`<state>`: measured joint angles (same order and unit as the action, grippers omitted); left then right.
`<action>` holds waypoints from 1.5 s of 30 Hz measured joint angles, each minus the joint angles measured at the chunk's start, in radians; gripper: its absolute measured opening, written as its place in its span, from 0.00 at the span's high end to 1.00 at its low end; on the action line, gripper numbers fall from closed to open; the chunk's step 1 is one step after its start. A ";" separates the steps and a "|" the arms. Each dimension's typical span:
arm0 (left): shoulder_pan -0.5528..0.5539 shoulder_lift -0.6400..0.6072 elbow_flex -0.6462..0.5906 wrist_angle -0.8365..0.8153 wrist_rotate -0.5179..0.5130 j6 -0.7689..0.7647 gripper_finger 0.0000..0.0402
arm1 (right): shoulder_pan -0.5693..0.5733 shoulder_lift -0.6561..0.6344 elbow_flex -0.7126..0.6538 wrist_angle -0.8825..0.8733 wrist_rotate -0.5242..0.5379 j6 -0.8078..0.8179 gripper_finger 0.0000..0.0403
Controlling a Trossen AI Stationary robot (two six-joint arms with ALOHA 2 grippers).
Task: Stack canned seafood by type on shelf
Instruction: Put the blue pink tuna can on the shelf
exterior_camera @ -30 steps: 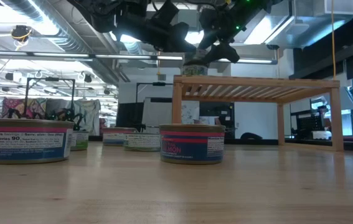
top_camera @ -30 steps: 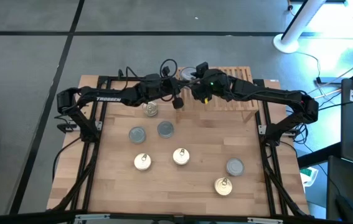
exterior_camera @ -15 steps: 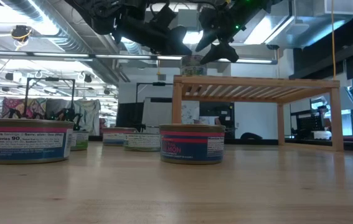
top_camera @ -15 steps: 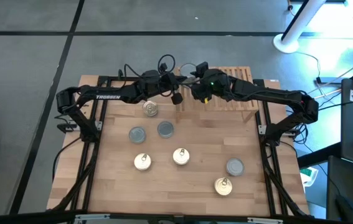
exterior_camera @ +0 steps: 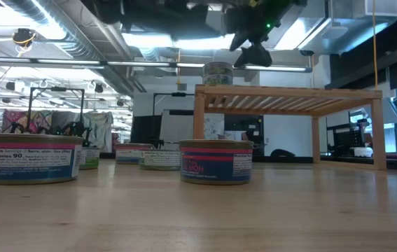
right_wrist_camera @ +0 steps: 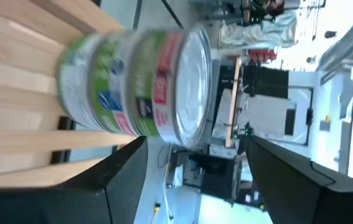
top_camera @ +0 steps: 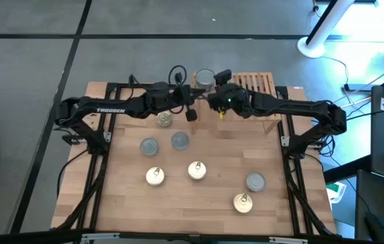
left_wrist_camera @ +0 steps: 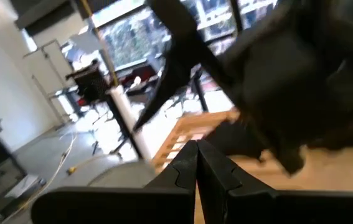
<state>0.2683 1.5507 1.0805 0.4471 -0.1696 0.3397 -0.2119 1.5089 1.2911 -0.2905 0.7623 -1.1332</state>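
Right wrist view: green-label tin (right_wrist_camera: 132, 84) sits on the shelf (right_wrist_camera: 20, 74) between spread fingers (right_wrist_camera: 123, 180), so the right gripper (top_camera: 213, 95) probably gets backed straight off, untouched.

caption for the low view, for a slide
Green-labelled silver-topped tin stands on the light-wood slatted shelf, the open right gripper just above and beside it; five more tins wait on the plank table.

Right gripper (top_camera: 212, 90) has released the can (top_camera: 204, 78) and risen slightly; the can now stands alone at the shelf's (top_camera: 256, 85) left corner, uncovered in the high view. Left gripper (top_camera: 192, 114) has risen a little, now near the top of the low view.
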 joint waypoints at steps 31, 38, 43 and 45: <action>-0.656 0.087 0.000 -0.374 -0.019 -0.256 0.99 | 0.707 -0.111 -0.258 -0.194 -0.400 0.945 0.33; -0.672 0.186 0.000 -0.384 -0.089 -0.379 0.99 | 0.736 -0.111 -0.456 0.192 -0.392 0.946 0.33; -0.647 0.234 0.000 -0.387 -0.090 -0.390 0.99 | 0.735 -0.111 -0.517 0.273 -0.407 0.946 0.33; -0.638 0.242 0.000 -0.381 -0.090 -0.387 0.99 | 0.735 -0.111 -0.521 0.275 -0.408 0.946 0.33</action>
<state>-0.3693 1.7927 1.0805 0.0659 -0.2596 -0.0468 0.5232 1.3979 0.7700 -0.0152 0.3546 -0.1875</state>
